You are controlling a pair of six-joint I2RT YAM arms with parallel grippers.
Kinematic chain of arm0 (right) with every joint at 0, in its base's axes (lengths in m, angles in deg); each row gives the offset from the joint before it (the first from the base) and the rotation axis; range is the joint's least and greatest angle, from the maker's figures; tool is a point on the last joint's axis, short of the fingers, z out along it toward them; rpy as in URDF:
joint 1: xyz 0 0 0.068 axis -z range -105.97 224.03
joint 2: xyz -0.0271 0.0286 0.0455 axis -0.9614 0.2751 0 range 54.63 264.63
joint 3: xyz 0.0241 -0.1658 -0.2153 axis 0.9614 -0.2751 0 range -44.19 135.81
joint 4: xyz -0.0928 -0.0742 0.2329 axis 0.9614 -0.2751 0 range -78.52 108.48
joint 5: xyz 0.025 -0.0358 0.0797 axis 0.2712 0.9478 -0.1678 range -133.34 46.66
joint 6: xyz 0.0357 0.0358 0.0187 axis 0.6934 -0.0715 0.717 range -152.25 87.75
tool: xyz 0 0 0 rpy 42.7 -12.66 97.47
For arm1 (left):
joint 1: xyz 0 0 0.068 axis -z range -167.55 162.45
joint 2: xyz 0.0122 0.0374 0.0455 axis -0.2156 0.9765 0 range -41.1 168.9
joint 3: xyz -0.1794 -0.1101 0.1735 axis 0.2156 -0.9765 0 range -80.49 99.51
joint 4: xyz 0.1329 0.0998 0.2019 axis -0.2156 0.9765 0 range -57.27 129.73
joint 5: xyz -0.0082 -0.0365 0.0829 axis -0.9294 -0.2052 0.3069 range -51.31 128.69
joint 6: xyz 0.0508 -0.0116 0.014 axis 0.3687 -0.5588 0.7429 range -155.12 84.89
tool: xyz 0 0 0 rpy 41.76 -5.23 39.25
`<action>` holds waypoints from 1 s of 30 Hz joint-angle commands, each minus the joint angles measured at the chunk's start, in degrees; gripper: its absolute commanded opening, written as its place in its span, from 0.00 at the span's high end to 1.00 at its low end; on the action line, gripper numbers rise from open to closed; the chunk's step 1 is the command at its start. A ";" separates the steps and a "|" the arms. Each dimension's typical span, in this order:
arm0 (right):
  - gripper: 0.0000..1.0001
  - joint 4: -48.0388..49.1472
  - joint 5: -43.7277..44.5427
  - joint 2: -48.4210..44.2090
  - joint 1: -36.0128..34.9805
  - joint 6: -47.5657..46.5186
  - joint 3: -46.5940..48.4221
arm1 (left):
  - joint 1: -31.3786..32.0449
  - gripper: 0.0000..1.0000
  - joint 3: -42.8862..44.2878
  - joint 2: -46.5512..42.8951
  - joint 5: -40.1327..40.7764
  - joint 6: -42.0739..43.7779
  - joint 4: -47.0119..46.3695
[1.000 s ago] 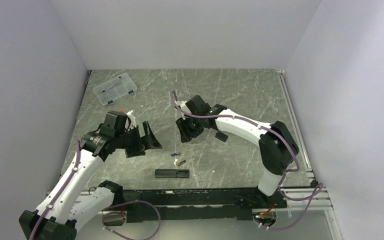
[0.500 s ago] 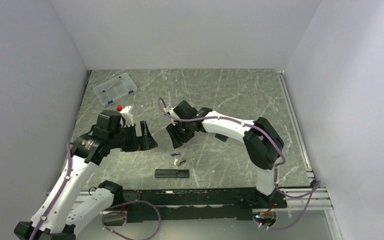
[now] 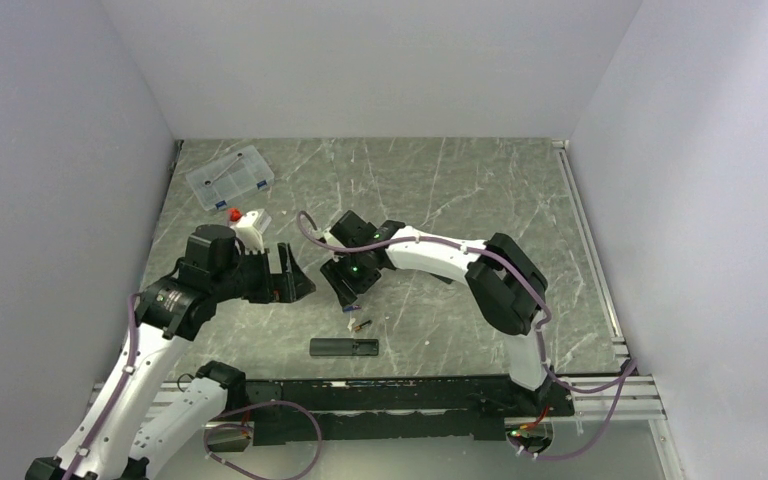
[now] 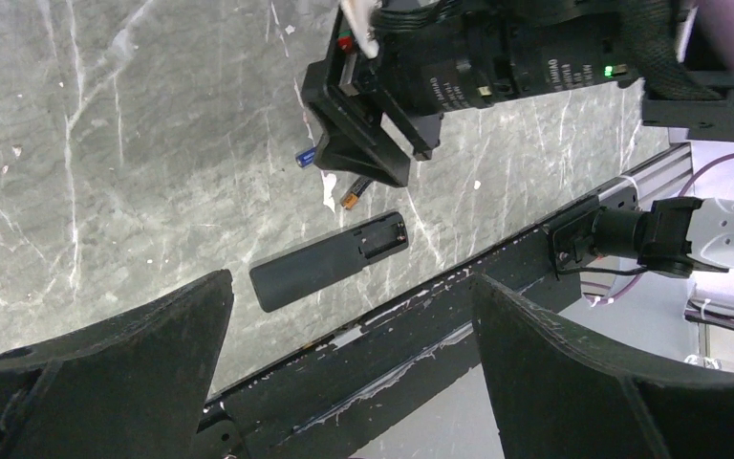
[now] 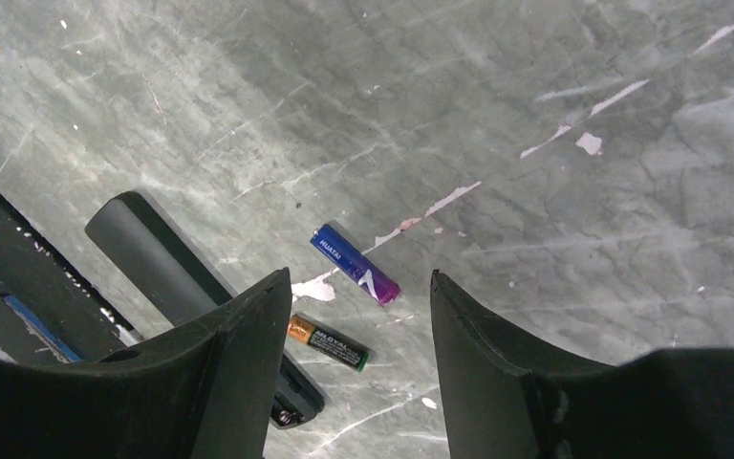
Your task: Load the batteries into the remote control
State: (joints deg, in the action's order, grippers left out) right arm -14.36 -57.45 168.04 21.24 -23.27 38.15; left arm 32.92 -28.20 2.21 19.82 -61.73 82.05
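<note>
The remote control (image 3: 344, 347) lies flat near the table's front edge, its battery bay uncovered at its right end; it also shows as the remote (image 4: 330, 261) and the remote (image 5: 153, 253). Just beyond it lie the batteries: a blue-purple cell (image 5: 356, 265) and a black cell with an orange end (image 5: 328, 341), seen from the left wrist as the blue one (image 4: 306, 155) and the orange-ended one (image 4: 351, 198). My right gripper (image 3: 345, 290) hovers open over them, empty, fingers pointing down (image 5: 358, 279). My left gripper (image 3: 295, 278) stands wide open and empty to the left (image 4: 352, 282).
A clear compartment box (image 3: 230, 177) sits at the back left of the table. A black rail (image 3: 410, 395) runs along the front edge, just near of the remote. White walls close in the left, back and right sides.
My right arm has swung left and nearer, bringing its gripper over the batteries, and its jaws have widened a little. The left arm has drawn back slightly to the left.
</note>
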 commanded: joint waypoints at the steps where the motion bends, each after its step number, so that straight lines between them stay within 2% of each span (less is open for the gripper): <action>1: 0.42 -2.38 0.81 1.40 -1.48 -3.21 3.70 | -0.17 0.00 -0.11 -1.30 -1.34 1.31 -2.65; 19: 0.45 -2.55 8.54 2.06 -5.02 -6.50 2.20 | -0.17 0.01 0.11 -2.63 -0.74 1.73 -2.48; 30: 0.47 -2.71 9.20 2.86 -5.46 -7.03 2.34 | -0.17 0.00 0.00 -2.44 -1.16 1.78 -2.74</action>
State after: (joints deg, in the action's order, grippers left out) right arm -17.22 -49.29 170.42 16.17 -29.31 39.75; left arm 32.92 -28.20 -0.02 19.49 -61.25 81.42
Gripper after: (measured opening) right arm 0.539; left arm 0.994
